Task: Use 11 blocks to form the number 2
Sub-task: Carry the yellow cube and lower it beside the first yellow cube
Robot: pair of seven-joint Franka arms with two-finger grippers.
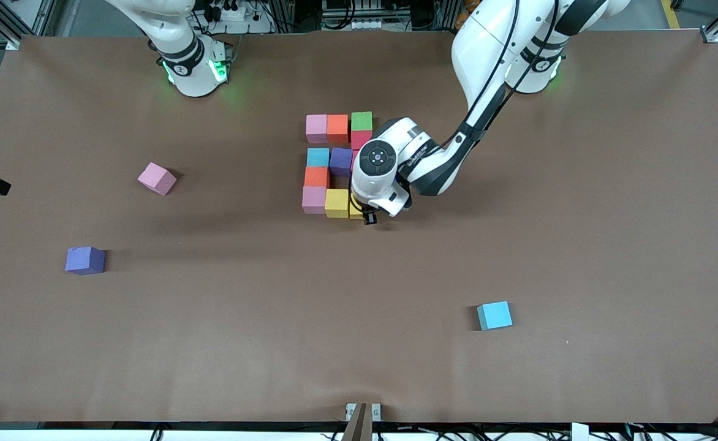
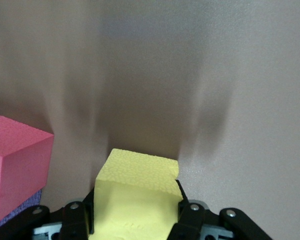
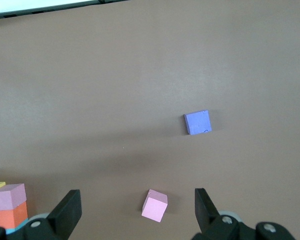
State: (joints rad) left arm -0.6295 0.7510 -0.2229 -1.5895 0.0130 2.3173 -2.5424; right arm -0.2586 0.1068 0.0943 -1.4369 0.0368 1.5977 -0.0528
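A: Which step was it?
B: The left tool [image 1: 366, 215] gripped a yellow block [image 2: 135, 200] at the digit [image 1: 334, 165] mid-worktop, seating its last row.
A: Next?
B: Release it flush. The right tool [image 3: 137, 210] waited open.

Even, bright overhead light across the counter [image 1: 579, 214]; soft shadows fall beside each loose block. The left wrist view shows streaky blurred shadows; green glows mark the arm bases.

Table [image 1: 579, 214] lies bare toward the left arm's end.
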